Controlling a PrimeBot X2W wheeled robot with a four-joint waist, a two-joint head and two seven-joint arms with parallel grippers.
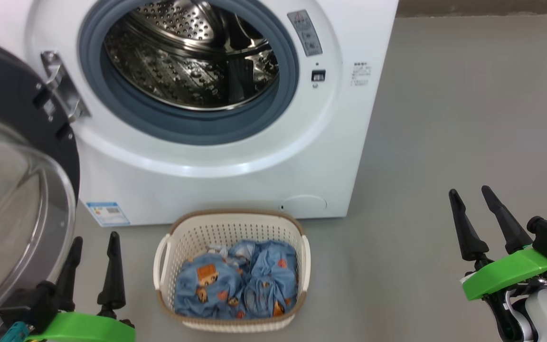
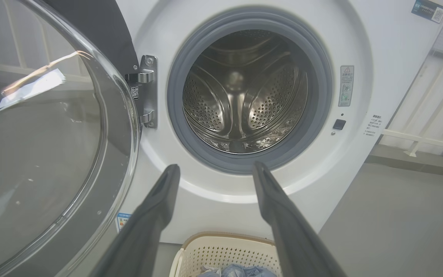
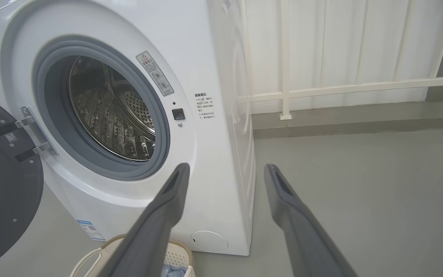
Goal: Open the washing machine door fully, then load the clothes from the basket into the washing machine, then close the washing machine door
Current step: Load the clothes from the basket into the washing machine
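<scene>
The white washing machine [image 1: 216,171] stands ahead with its steel drum [image 1: 188,52] bare inside. Its door [image 1: 12,199] hangs swung out to the left, glass bowl toward me, and shows also in the left wrist view [image 2: 40,134] and right wrist view [image 3: 2,184]. On the floor before the machine sits the cream basket [image 1: 233,228], holding the light-blue clothes [image 1: 238,285]. My left gripper [image 1: 94,240] is open, left of the basket and close beside the door. My right gripper [image 1: 470,192] is open, well to the right of the basket, nothing between its fingers.
Grey floor [image 1: 444,118] stretches to the right of the machine. A white railing and curtain wall [image 3: 340,88] stand behind the machine's right side. The open door takes up the space at the left.
</scene>
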